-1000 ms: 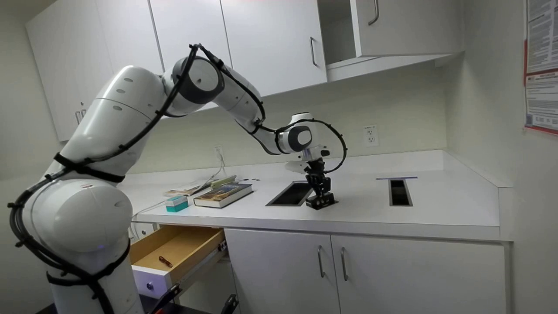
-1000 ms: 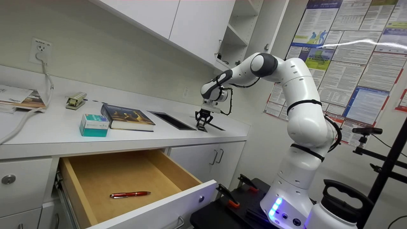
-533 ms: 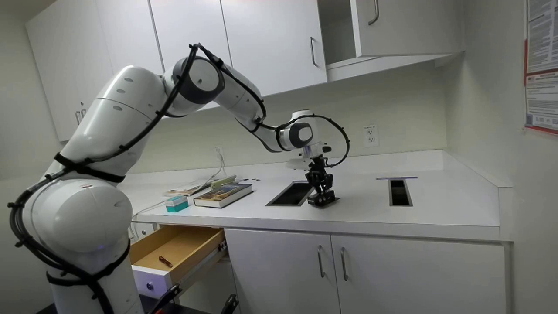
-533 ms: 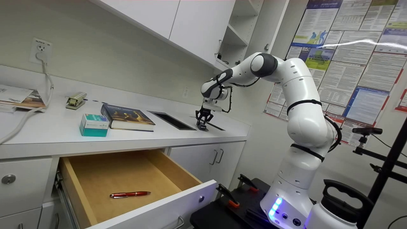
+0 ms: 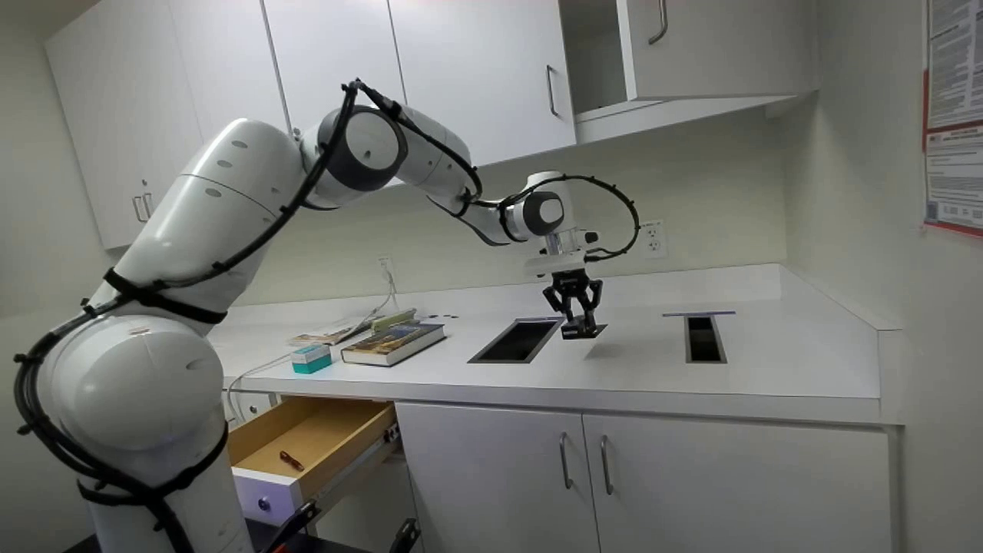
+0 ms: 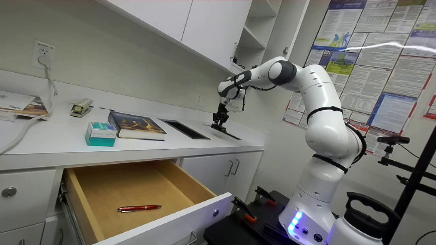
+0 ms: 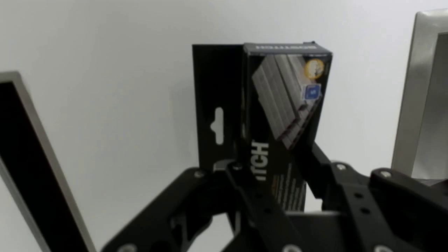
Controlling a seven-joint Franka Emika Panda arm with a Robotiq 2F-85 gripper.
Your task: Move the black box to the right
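The fingers [image 7: 320, 171] pinch the black box [image 7: 266, 115] above the table [image 5: 645, 370]

The fingers stand one on each side of the black box, closed against it. The wrist view alone gives its detail: a picture of staple strips, a round yellow mark, a blue square, the letters ITCH, and a black flap [image 7: 210, 87] with a hanging slot. In both exterior views the box is only a low, dark shape under the fingers. In an exterior view a faint shadow [image 5: 612, 349] lies on the table apart from it, so it looks raised.

The wide opening [image 5: 517, 343] in the table is just to its left, the narrow opening [image 5: 703, 340] well to its right. In an exterior view the black box [image 6: 218, 127] overlaps the narrow opening, hiding the space between; the wrist view shows white table on both sides.

Farther left lie a thick book [image 5: 393, 343] and a teal-and-white carton [image 5: 311, 359], parted by a strip of table in an exterior view; in an exterior view the carton [image 6: 100, 134] overlaps the book. Beyond them is a green stapler [image 6: 81, 107]. Below the table, near left, a red pen [image 6: 139, 208] lies in an open drawer [image 6: 184, 223] in both exterior views.
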